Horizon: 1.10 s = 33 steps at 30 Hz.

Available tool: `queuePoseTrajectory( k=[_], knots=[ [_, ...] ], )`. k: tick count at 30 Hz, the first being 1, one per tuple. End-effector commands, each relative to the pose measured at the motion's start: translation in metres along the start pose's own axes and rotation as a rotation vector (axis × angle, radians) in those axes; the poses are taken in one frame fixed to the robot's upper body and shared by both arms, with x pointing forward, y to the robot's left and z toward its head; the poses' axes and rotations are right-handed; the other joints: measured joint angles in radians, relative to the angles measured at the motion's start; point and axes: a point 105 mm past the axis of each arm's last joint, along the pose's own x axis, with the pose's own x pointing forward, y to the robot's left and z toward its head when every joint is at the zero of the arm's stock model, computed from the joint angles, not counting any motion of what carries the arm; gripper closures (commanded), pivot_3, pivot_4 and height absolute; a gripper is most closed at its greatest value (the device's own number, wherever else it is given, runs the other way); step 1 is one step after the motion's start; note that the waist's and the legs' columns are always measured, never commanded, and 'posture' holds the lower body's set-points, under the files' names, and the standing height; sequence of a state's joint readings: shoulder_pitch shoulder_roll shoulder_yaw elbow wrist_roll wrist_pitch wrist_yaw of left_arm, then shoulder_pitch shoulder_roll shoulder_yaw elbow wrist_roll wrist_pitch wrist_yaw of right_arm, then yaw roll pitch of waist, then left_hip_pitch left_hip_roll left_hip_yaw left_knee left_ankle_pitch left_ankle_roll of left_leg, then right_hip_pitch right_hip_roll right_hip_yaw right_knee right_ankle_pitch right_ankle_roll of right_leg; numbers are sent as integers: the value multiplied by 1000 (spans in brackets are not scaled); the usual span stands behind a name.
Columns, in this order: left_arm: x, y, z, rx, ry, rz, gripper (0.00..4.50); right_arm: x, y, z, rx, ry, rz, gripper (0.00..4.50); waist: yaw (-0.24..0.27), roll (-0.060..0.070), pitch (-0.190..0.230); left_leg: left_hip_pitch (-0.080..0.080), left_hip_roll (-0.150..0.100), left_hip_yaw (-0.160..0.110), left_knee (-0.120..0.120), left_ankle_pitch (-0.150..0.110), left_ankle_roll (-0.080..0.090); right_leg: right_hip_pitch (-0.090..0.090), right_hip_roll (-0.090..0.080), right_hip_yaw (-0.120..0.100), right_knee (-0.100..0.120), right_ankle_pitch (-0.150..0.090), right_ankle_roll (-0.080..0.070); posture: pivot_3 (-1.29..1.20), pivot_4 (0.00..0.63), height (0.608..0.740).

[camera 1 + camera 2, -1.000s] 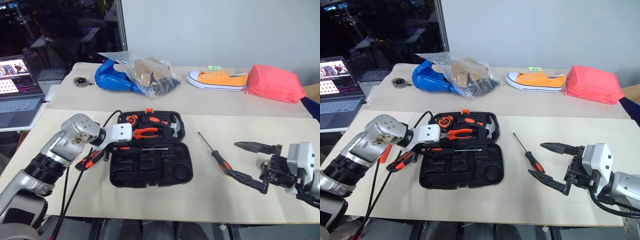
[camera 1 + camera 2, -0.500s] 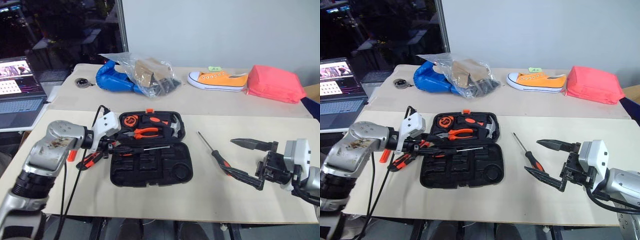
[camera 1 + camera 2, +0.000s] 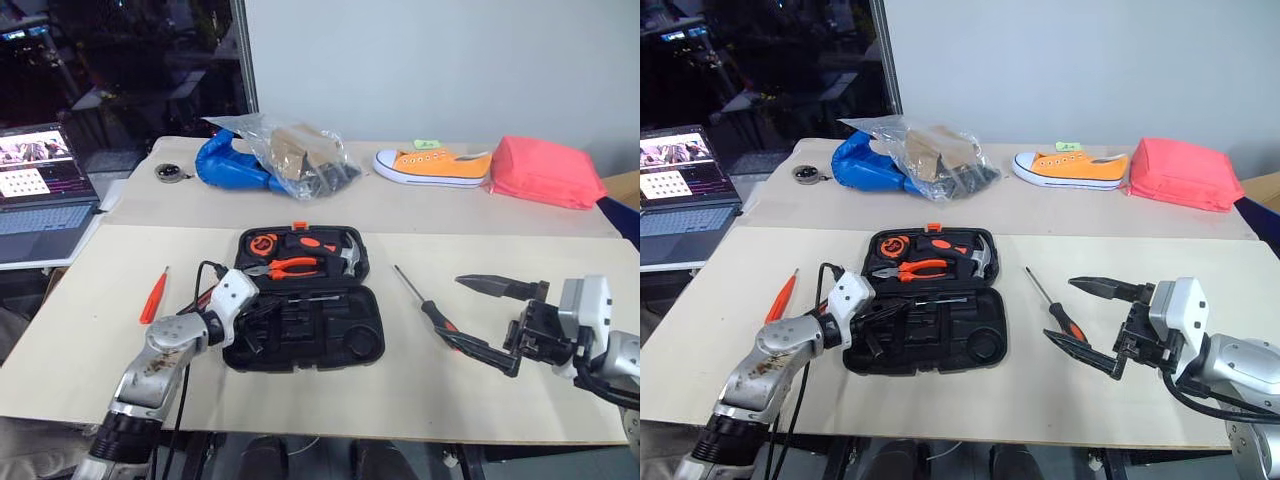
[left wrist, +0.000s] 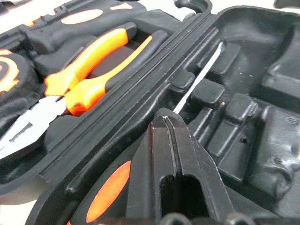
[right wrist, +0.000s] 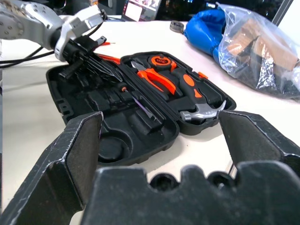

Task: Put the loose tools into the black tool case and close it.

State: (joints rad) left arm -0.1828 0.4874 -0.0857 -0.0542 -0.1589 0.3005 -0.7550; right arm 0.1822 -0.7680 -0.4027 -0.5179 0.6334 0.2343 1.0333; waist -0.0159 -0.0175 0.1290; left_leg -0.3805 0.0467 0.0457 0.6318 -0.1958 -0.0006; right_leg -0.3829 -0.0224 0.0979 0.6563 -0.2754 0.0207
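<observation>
Since its slim steel shaft looks slippery, the screwdriver (image 3: 432, 309) likely handles best by its grippy handle; right gripper (image 3: 487, 318) gapes empty, left gripper (image 4: 169, 123) pressed together.

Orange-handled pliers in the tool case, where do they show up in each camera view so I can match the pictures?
Left eye view: pliers in the case's far half, near picture centre.
Right eye view: same half, left of centre.
Left wrist view: past the case's hinge ridge.
Right wrist view: far half, beside the hammer.
Shared landmark: the black tool case.
</observation>
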Motion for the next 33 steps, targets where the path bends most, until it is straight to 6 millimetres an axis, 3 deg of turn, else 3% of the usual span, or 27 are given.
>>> queuePoseTrajectory(
  k=[1,2,5,8,11,13,20,22,27,33],
  knots=[
    [-5,3,-31,-37,116,5,4480,1,-4,7,-17,-21,-39,0,-2,1,0,1,0,0,0,0,0,0,0,0,0,0,-2,0,150,740],
    [-6,4,-28,-32,101,3,4480,1,-5,5,-11,-18,-53,0,-4,1,0,2,0,0,-2,0,0,0,0,0,0,0,-3,0,150,740],
    [-19,1,24,-45,-155,-47,4480,4,-10,-9,-15,65,-116,0,-14,0,0,5,0,-1,-4,0,0,0,1,0,0,1,-4,0,150,740],
    [-43,-9,55,-36,-234,-161,4480,5,-14,-32,11,219,-152,0,-26,0,1,1,1,-1,-4,0,0,-4,2,0,2,2,-5,0,150,740],
    [-68,-28,84,-46,-270,-340,3753,3,-27,-58,18,431,-225,0,-30,-6,4,-7,4,-2,-4,1,0,-10,5,-1,0,2,0,0,150,740],
    [-77,-38,95,-28,-258,-410,3040,3,-30,-68,55,505,-218,0,-32,-6,4,-8,3,-1,-4,0,-1,-10,3,0,0,-1,1,0,150,740],
    [-93,-63,114,7,-198,-528,417,15,-54,-98,199,641,-281,0,-27,-8,6,-15,0,-1,-4,-6,0,-11,-2,-1,-8,-2,0,0,150,740],
    [-95,-66,119,1,-197,-534,194,19,-57,-107,250,682,-291,0,-27,-9,6,-16,0,-1,-4,-6,1,-12,-2,-1,-9,-2,0,0,150,740],
    [-97,-71,123,-1,-189,-525,170,23,-58,-115,320,746,-286,1262,-24,-9,7,-15,-1,-2,-3,-6,1,-11,-2,-2,-9,-1,0,0,150,740],
    [-100,-73,120,-8,-176,-512,170,21,-58,-103,269,748,-244,3436,-20,-9,7,-15,-1,-2,-2,-6,1,-10,-2,-2,-9,-3,2,0,150,740]
  ],
)
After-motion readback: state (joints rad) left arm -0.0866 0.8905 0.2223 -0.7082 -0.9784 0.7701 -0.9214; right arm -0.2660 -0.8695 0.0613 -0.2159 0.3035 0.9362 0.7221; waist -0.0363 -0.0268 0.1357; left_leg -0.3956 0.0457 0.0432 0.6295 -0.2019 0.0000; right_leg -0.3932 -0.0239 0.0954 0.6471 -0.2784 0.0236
